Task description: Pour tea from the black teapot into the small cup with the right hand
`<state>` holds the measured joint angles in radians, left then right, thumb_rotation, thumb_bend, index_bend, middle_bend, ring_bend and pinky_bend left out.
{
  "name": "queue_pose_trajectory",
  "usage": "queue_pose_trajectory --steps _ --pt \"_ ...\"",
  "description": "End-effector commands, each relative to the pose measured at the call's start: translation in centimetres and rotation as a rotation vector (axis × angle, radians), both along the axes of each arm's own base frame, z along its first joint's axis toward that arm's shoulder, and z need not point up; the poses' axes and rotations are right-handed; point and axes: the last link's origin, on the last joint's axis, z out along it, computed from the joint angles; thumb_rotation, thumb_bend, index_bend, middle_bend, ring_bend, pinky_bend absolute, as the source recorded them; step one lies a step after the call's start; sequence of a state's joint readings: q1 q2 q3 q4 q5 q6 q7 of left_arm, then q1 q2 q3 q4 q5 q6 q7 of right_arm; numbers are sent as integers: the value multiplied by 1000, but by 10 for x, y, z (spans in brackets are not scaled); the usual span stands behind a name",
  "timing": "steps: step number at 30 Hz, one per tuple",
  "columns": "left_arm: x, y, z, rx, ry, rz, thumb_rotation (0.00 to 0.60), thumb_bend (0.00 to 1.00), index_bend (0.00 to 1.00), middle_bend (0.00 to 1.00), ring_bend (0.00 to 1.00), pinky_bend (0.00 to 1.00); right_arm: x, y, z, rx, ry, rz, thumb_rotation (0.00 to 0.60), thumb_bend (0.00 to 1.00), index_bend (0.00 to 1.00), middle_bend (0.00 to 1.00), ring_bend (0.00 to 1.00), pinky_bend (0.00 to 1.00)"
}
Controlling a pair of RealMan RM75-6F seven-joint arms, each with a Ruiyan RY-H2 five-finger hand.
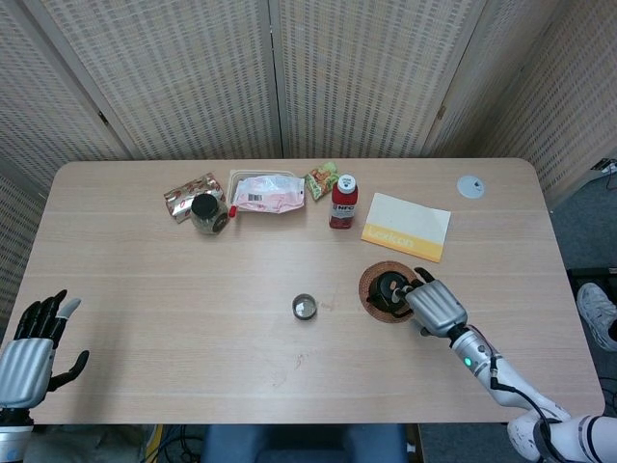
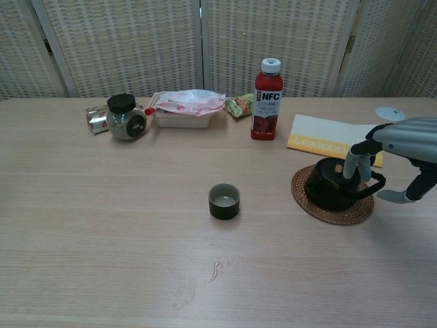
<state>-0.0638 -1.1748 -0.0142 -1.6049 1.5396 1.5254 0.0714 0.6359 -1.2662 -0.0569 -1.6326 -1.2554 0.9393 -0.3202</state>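
While the left robot hand point(image 1: 24, 357) hangs off the table's point(image 1: 145, 318) near corner, fingers spread and holding nothing, the right robot hand point(image 1: 436, 307) sits at the teapot point(image 2: 332, 186), its fingers point(image 2: 351, 165) reaching down onto the lid and handle; whether it grips yet I cannot tell. The teapot rests on a woven coaster point(image 2: 333, 207). Left of it, well apart, stands the cup point(image 2: 224, 201). Farther back are a booklet point(image 1: 407, 227) and a red bottle point(image 2: 267, 100).

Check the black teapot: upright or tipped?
Upright. The black teapot sits flat on its woven coaster, lid on top; the right hand is at its handle.
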Motion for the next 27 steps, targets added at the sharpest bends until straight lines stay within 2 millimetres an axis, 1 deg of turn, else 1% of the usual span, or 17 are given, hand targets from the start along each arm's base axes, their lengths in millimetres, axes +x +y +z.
queue_pose_trajectory --steps 1,15,27 --pt "0 0 0 0 0 1 600 330 100 0 0 0 0 -2 -2 3 -4 1 600 325 366 427 294 99" --pt "1 0 0 -3 4 4 600 329 100 0 0 0 -3 -5 -7 19 -1 -6 600 329 404 466 340 99" --pt "0 0 -1 -4 4 9 600 330 100 0 0 0 -7 -4 -10 34 11 -21 600 329 424 486 352 99"
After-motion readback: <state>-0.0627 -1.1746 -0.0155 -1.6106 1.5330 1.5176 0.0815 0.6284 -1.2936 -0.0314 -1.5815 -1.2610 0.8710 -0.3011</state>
